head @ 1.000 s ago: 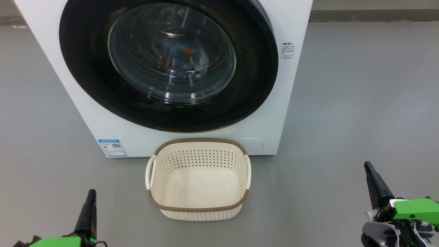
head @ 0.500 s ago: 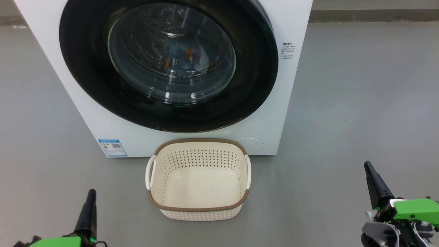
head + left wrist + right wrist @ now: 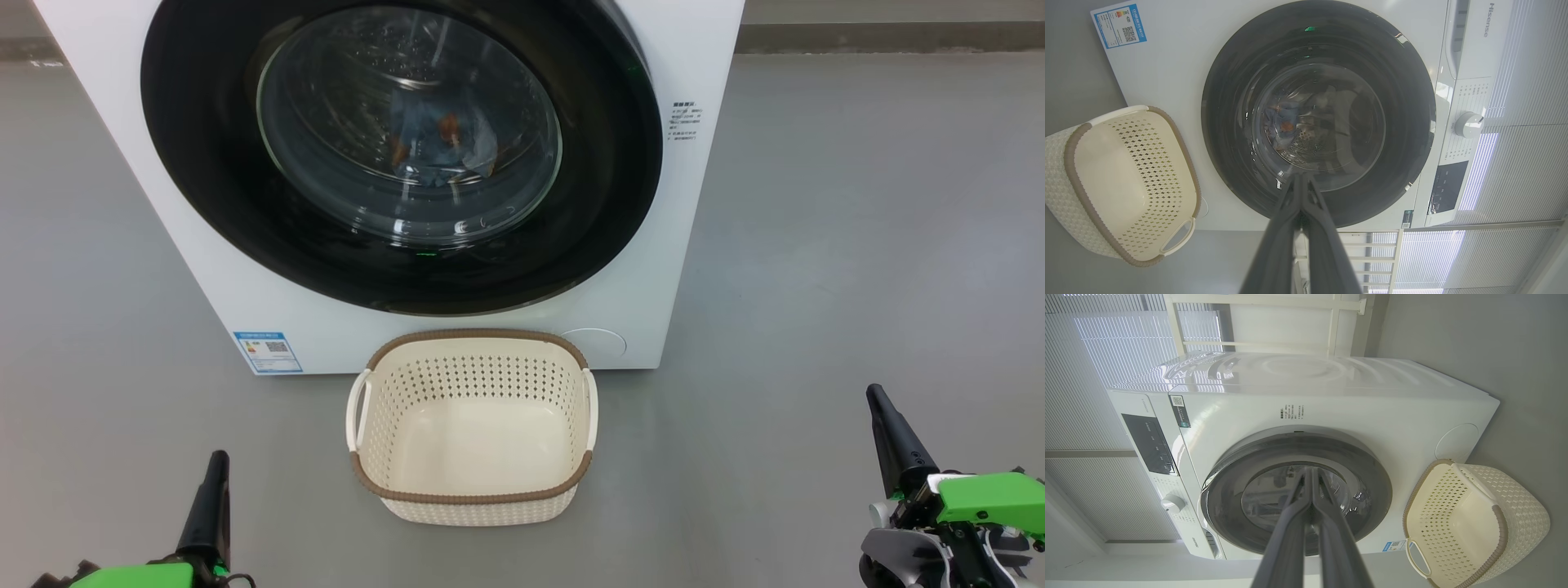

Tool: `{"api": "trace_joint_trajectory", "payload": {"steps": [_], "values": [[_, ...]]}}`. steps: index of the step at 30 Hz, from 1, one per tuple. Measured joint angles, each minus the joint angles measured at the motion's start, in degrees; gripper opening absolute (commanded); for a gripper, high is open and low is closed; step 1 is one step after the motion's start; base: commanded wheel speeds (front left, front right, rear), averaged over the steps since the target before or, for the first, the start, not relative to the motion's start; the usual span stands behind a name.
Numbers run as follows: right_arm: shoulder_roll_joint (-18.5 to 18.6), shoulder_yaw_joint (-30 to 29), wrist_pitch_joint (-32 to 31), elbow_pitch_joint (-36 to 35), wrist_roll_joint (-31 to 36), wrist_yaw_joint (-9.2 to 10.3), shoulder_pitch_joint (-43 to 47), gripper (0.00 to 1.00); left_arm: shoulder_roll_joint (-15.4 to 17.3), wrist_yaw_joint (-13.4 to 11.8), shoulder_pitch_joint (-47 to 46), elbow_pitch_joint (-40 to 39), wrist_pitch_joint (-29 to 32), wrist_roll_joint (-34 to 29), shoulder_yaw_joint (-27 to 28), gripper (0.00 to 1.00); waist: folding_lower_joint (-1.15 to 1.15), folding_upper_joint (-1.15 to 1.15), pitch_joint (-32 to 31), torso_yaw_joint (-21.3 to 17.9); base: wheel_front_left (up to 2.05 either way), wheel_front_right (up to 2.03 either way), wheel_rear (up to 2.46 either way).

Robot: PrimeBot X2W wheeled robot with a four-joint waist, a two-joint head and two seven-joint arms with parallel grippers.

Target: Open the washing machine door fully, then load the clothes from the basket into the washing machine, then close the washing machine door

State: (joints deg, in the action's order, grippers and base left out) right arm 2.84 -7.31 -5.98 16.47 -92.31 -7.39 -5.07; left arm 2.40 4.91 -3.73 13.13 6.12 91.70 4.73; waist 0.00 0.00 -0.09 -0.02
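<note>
You see the door (image 3: 204,163) shut on the washer (image 3: 269,314), with the clothes (image 3: 445,147) inside behind the glass. The basket (image 3: 473,496) sits just before it. Your left gripper (image 3: 217,459) and right gripper (image 3: 875,396) are pinched closed and empty.

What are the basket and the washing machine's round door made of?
The basket looks like matte cream plastic, moulded with rows of small holes, under a brown woven-look rim band. The door has a glossy black rim, probably plastic, catching reflections; its bulging window seems clear glass, since the clothes show through it.
</note>
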Motion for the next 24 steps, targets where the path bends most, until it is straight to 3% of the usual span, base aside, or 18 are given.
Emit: {"api": "trace_joint_trajectory", "payload": {"steps": [24], "values": [[0.0,0.1,0.0,0.0,-0.1,0.00,0.0,0.00,0.0,0.0,0.0,0.0,0.0,0.0,0.0,0.00,0.00,0.00,0.0,0.0,0.00,0.00,0.00]]}}
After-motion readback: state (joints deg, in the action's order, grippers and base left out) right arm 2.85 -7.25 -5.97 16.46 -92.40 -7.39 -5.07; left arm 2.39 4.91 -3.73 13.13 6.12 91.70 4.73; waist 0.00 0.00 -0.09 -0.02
